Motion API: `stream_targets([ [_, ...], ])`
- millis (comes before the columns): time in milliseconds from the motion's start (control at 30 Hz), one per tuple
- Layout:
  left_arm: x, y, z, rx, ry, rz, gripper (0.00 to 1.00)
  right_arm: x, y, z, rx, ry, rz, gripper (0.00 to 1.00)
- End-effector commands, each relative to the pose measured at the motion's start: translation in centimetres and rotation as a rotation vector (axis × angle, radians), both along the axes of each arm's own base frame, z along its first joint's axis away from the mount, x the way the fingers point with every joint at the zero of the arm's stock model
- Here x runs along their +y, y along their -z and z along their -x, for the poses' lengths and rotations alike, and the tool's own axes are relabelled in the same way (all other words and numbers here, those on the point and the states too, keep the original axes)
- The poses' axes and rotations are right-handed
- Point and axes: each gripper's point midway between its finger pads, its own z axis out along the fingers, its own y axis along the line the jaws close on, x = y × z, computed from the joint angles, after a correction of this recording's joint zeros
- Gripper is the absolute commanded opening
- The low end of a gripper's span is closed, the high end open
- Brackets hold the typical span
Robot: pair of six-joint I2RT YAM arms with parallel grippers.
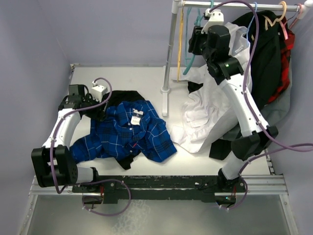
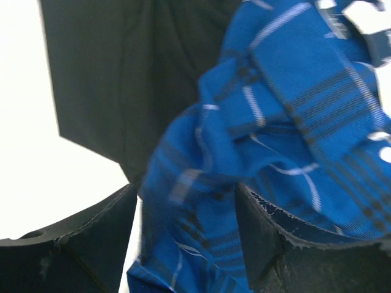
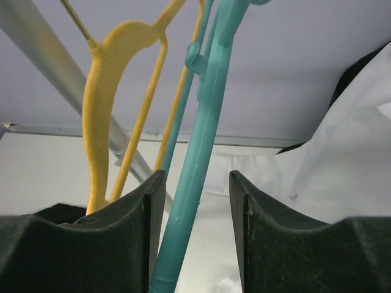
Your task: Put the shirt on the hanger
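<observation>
Between the fingers of the left claw (image 2: 184,190) sits a bunched fold of the shirt (image 2: 293,122). The jaws stand apart and a sliver of table (image 2: 36,152) shows beside one finger, so the cloth is framed, not pinched. Just beyond the tips lies the black garment (image 2: 122,79), touching the plaid. Closing here could take only a thin ridge that slips out, or catch the black cloth with it.

The right claw (image 3: 195,177) is likewise unclenched, straddling the hanger (image 3: 201,134). The teal bar runs close by one finger and clear of the other. Just beyond hangs the yellow hanger (image 3: 101,91), and farther off are the rail (image 3: 36,36) and the white shirt (image 3: 354,152). A skewed pinch could twist the bar, knock the yellow neighbour, or leave the hook snagged.
</observation>
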Motion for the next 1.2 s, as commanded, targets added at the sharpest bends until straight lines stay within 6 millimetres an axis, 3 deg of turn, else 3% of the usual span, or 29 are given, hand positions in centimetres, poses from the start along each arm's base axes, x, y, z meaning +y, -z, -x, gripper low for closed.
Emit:
stream_targets([
  [0, -4.0, -6.5, 1.0, -0.124, 0.203, 0.136, 0.68, -1.1, -5.9, 4.2, -0.141, -0.036, -0.012, 0.0],
  [100, -6.1, -9.9, 2.8, -0.165, 0.337, 0.205, 0.75, -0.6, -6.5, 6.1, -0.154, -0.114, 0.007, 0.0],
  [233, -8.7, -12.5, 5.5, -0.204, 0.487, 0.289, 1.0, -0.5, -7.1, 7.8, -0.167, -0.163, 0.027, 0.0],
  [467, -7.0, -10.9, 4.0, -0.16, 0.369, 0.203, 0.99, -1.4, -7.2, 9.9, -0.158, -0.162, 0.041, 0.0],
  [567, -7.5, -11.7, 4.5, -0.152, 0.386, 0.231, 0.99, -2.3, -7.0, 11.0, -0.17, -0.138, 0.048, 0.0],
  [700, -7.9, -12.6, 5.0, -0.162, 0.403, 0.247, 1.0, -3.7, -6.4, 10.5, -0.164, -0.06, 0.092, 0.0],
  [733, -8.0, -12.7, 5.0, -0.164, 0.404, 0.249, 0.99, -3.8, -6.6, 10.4, -0.175, -0.054, 0.097, 0.05],
  [800, -8.0, -12.6, 5.1, -0.162, 0.405, 0.253, 0.99, -3.9, -7.3, 10.4, -0.203, -0.054, 0.099, 0.56],
  [833, -8.0, -12.4, 5.1, -0.156, 0.402, 0.253, 1.0, -3.8, -7.7, 10.4, -0.217, -0.061, 0.098, 0.69],
  [900, -7.9, -11.9, 5.0, -0.141, 0.395, 0.249, 0.99, -3.4, -9.1, 10.6, -0.25, -0.082, 0.096, 0.83],
  [1000, -7.8, -11.3, 5.0, -0.13, 0.391, 0.248, 0.99, -3.1, -10.4, 9.9, -0.264, -0.086, 0.094, 0.87],
  [1167, -7.7, -10.7, 4.8, -0.117, 0.386, 0.242, 0.99, -1.8, -10.1, 6.8, -0.228, -0.091, 0.1, 0.88],
])
